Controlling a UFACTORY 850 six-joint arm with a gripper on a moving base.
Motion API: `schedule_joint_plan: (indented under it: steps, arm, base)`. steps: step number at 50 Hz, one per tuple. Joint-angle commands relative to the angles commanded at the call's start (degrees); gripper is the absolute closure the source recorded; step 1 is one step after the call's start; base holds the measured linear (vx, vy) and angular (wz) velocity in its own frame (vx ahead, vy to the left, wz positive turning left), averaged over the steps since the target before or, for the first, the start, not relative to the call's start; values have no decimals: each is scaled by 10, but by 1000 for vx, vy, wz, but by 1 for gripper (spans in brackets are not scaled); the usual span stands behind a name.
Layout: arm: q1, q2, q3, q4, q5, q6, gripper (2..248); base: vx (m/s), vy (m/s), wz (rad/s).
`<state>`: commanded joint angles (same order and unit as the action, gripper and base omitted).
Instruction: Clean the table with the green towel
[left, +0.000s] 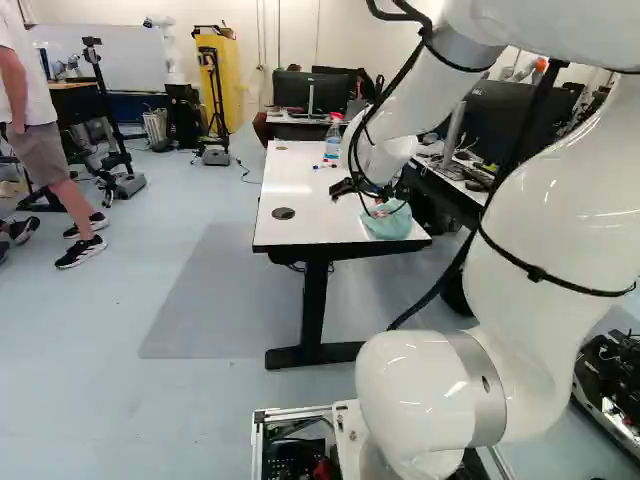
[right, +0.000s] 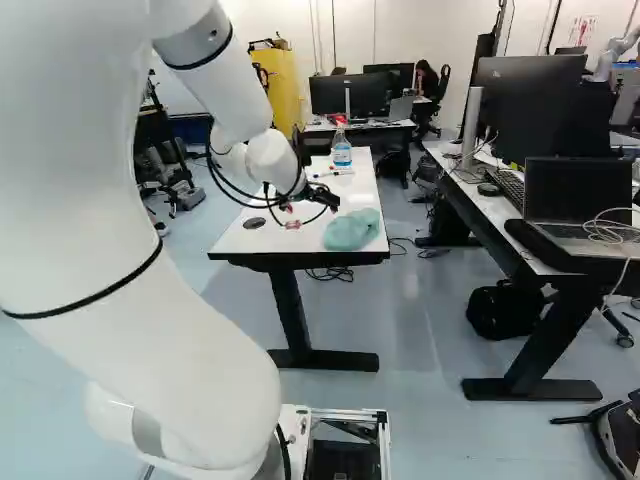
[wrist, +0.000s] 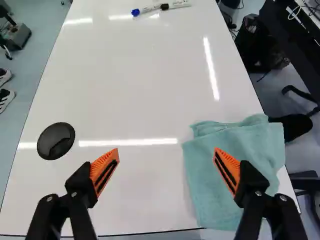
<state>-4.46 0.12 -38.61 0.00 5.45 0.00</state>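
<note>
Green towel (right: 350, 232) lying rumpled at five o'clock on the white surface (right: 270, 242) in the right base view; gripper (wrist: 166, 154) spread wide, holding nothing, one finger over the cloth, which looks light, limp, hard to damage, best pinched mid-fold

Rounded white arm (left: 545, 220), grey bands (left: 484, 385), black cables (left: 437, 287), orange-padded gripper (right: 310, 206)

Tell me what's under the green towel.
The green towel lies on the white tabletop. Its folds cover that patch, so whether anything else is beneath cannot be seen.
</note>
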Motion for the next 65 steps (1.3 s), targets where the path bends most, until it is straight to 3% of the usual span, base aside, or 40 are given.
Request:
schedule_joint_plan:
  steps: [40, 65]
  arm:
    - [23, 84, 177, 0, 235, 0, 3]
    - [34, 123, 260, 0, 344, 0, 3]
  base:
    - [0, 0, 0]
    - [0, 0, 0]
